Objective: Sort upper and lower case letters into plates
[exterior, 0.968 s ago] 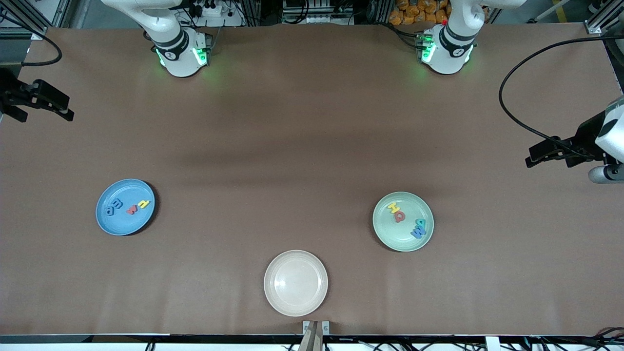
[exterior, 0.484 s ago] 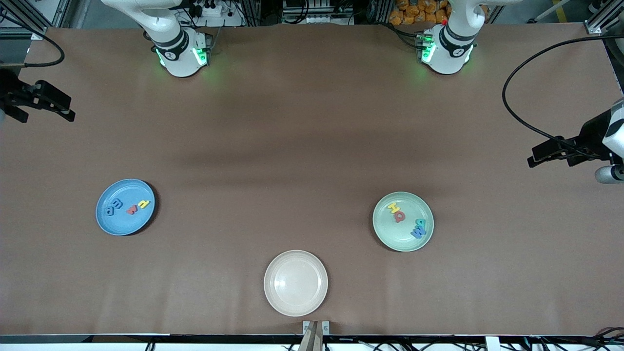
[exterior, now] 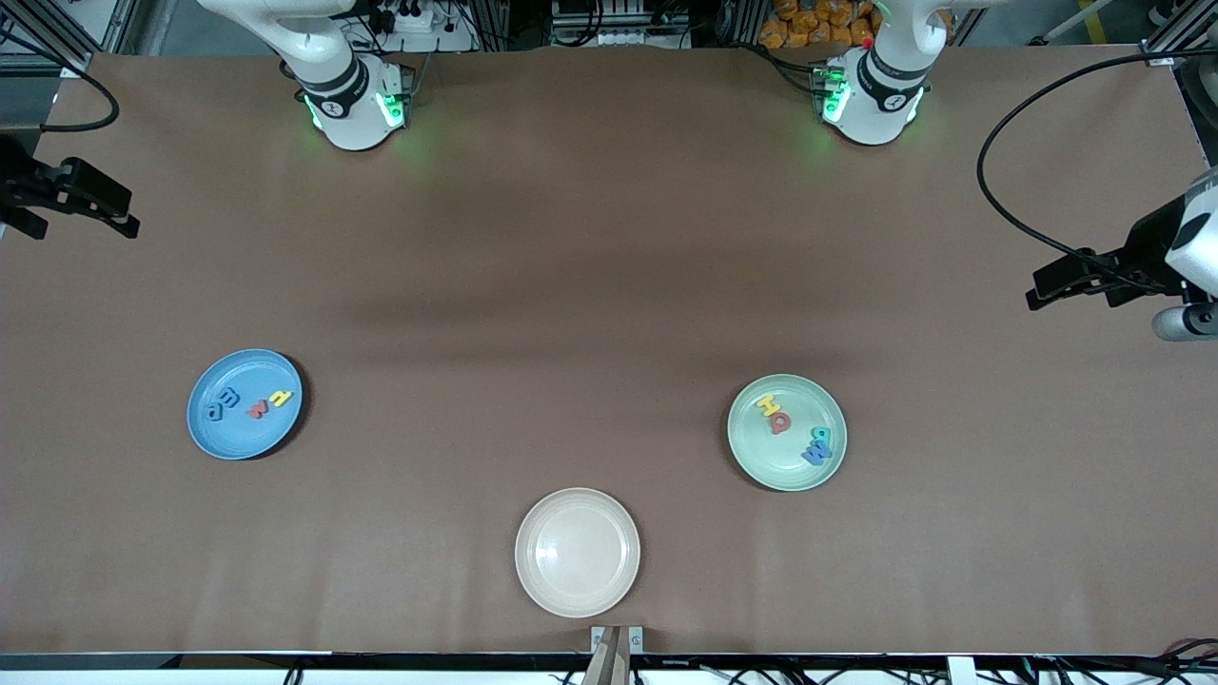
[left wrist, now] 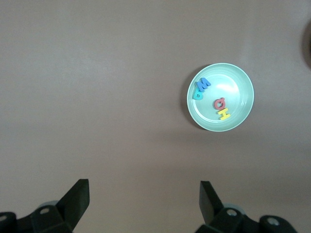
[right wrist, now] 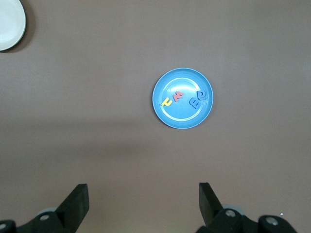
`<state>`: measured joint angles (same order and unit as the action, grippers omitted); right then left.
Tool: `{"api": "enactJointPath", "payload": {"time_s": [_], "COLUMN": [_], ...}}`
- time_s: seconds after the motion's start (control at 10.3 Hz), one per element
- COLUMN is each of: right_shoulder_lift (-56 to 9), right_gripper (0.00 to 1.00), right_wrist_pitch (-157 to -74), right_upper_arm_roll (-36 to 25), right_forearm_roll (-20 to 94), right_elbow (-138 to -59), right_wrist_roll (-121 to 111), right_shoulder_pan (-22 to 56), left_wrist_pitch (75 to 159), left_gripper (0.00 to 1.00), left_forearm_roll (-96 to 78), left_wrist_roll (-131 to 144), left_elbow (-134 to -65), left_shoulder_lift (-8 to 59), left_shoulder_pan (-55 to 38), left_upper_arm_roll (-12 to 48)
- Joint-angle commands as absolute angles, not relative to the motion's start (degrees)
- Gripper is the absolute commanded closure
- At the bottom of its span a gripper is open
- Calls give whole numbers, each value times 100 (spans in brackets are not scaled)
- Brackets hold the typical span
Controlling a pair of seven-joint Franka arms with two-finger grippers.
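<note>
All letters point(exterior: 249, 406) are seen in the blue plate point(exterior: 217, 438) and green plate point(exterior: 761, 461). The left gripper point(exterior: 1042, 295) and right gripper point(exterior: 119, 221) are held wide open at the tabletop's ends, holding nothing. A letter may have been put in the wrong plate.

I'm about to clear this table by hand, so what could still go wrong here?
The small foam letters lie loose in the shallow sky-blue plate and pale mint-green plate; tilting either could spill them. Open left gripper and right gripper hang over the table ends.

High front camera facing robots, wrist cameras looking down
</note>
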<state>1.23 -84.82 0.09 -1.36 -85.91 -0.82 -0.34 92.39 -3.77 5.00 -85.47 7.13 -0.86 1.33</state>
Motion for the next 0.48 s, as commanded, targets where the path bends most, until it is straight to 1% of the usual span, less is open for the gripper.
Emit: {"api": "enactJointPath", "payload": {"time_s": [0.0,0.19,0.39], "right_shoulder_lift": [44,44,35], "right_gripper": [0,0,0], "right_wrist_pitch": [-8437,-8446,-8446], "right_upper_arm_roll": [70,62,62], "right_forearm_roll": [-211,-202,-211], "right_elbow": [-8429,-8429,-8429], "right_wrist_roll": [-88,-88,-88], "right_shoulder_pan": [-114,-114,-114], "left_wrist_pitch": [9123,9132,9132], "left_gripper": [0,0,0], "left_forearm_roll": [-264,-264,-272], "left_wrist_roll": [755,783,808], "left_elbow": [-8682,-8990,-9490], "left_shoulder_lift": [467,247,-130], "left_shoulder_pan": [53,157,578], "left_upper_arm_roll": [316,421,859]}}
